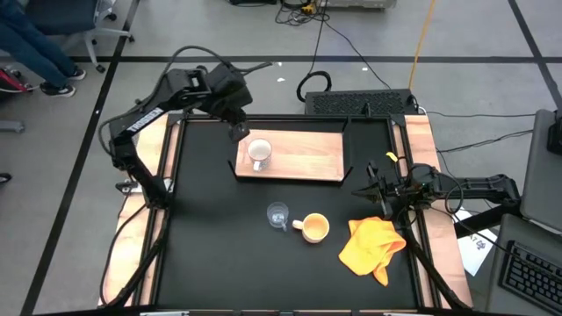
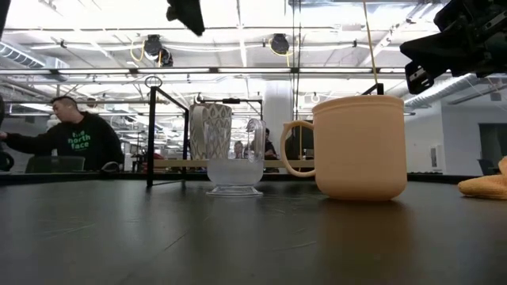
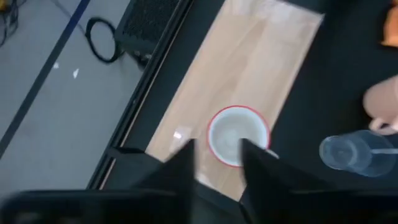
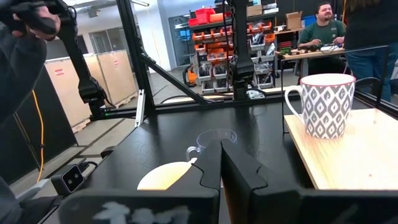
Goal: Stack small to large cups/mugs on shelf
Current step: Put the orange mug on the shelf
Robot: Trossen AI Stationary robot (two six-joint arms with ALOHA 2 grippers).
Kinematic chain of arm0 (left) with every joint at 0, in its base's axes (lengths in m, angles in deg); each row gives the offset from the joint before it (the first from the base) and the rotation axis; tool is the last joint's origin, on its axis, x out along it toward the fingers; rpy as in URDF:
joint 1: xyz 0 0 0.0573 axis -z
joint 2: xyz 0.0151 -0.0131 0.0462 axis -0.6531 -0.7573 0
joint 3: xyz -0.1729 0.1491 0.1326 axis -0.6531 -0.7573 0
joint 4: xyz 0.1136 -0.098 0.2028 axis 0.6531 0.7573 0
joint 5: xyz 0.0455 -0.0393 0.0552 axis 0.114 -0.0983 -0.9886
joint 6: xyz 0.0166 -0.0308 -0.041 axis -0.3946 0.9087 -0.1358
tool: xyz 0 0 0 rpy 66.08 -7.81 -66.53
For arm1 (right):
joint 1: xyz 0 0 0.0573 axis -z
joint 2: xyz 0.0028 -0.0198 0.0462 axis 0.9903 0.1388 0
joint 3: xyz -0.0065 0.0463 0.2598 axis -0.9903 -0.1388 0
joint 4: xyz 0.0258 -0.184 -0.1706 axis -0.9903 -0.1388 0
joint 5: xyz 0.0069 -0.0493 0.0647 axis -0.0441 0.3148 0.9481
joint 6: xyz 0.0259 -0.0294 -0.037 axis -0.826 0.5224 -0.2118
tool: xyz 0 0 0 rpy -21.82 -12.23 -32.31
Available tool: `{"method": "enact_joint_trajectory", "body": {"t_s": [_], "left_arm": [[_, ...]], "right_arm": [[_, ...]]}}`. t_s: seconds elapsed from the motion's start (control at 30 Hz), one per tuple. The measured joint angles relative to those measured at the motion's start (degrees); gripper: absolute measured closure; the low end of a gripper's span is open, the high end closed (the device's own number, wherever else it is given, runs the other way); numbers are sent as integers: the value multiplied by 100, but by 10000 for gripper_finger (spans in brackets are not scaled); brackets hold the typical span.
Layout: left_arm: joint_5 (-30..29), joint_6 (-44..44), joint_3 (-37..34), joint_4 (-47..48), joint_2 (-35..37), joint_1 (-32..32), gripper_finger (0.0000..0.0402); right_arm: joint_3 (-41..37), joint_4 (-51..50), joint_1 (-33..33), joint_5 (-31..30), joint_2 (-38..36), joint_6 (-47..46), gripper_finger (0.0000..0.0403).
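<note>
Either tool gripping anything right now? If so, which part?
Nothing held. The left tool hangs above the white patterned mug standing on the light-wood shelf, not touching it. The right tool is shut on nothing.

Yellow cloth (image 2: 486,187) cut off by low view's edge; left-wrist view blurred.

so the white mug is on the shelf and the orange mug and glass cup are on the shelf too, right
Not quite. The white mug is on the shelf, but the orange mug and glass cup stand on the black tabletop, as the high view shows.
</note>
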Motion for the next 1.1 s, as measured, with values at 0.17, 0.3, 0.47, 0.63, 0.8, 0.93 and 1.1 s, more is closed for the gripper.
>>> {"method": "enact_joint_trajectory", "body": {"t_s": [0.17, 0.3, 0.47, 0.63, 0.8, 0.93, 1.1], "left_arm": [[-30, 12, -2, -84, 253, 118, 389], [-75, 93, -2, -120, 388, 190, 398], [-279, 214, -4, -155, 482, 301, 400], [-153, 169, -260, -857, 825, 500, 400], [115, -13, -1202, -1962, 1415, 794, 401], [266, -34, -2351, -3183, 2113, 968, 401], [1229, -158, -3999, -5145, 2877, 1053, 401]], "right_arm": [[0, 2, -2, 0, 0, 0, 403], [0, 4, -2, 0, 0, 0, 403], [-2, 2, -2, 0, 0, 0, 403], [0, 3, 0, 0, 0, -84, 403], [0, -4, -2, 0, 0, -173, 403], [0, -47, -2, 0, 0, -173, 403], [0, -42, 0, 0, 0, -167, 403]]}}
